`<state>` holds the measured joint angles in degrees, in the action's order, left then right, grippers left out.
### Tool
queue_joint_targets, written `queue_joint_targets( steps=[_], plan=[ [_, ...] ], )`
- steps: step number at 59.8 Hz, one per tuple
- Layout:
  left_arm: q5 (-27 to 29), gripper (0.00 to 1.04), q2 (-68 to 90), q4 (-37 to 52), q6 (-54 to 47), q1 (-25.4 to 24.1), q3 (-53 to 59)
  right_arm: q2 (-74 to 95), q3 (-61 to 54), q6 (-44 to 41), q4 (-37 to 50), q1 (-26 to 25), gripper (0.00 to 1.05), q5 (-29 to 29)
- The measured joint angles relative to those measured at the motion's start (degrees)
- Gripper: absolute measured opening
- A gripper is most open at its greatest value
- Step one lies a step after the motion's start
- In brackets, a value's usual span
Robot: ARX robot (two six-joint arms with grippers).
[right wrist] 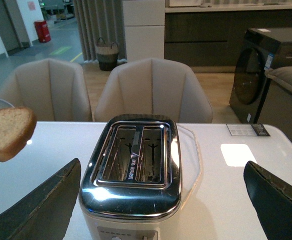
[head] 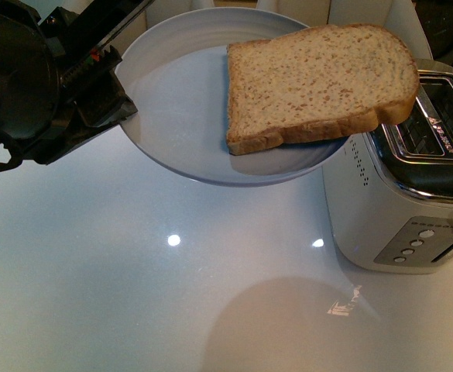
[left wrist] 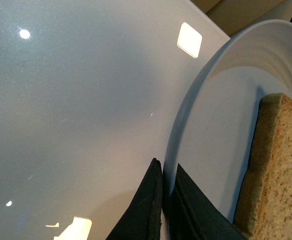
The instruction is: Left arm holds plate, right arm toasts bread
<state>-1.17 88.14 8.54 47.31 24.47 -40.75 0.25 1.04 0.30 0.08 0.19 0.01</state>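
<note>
The pale blue-grey plate hangs tilted above the white table, gripped at its left rim by my left gripper, which is shut on it. In the left wrist view its black fingers pinch the plate rim. The bread, a light-brown slice with a golden crust, lies on the plate's right side and overhangs the rim toward the toaster; it also shows as the bread and the bread. My right gripper stands open, its fingers wide on either side of the toaster.
The toaster has two empty slots and buttons on its front. The glossy white table carries a small card near its far edge. Beige chairs stand behind the table.
</note>
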Motion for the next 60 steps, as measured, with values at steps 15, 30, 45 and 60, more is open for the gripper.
queue_joint_targets(
  steps=[15,30,45,60],
  plan=[
    [0.1,0.03,0.0,0.0,0.9,1.0,-0.3,15.6,9.1,1.6,-21.2,6.7,0.96,6.1],
    [-0.2,0.03,0.0,-0.5,0.9,1.3,-0.8,35.1,18.9,11.4,-9.7,10.3,0.96,-2.8],
    [0.0,0.03,0.0,-1.1,0.9,1.4,-0.9,59.0,27.8,25.6,3.5,15.0,0.96,-9.5],
    [0.0,0.03,0.0,-1.4,1.0,1.4,-1.0,71.1,29.6,32.0,10.7,16.8,0.96,-9.3]
  ],
)
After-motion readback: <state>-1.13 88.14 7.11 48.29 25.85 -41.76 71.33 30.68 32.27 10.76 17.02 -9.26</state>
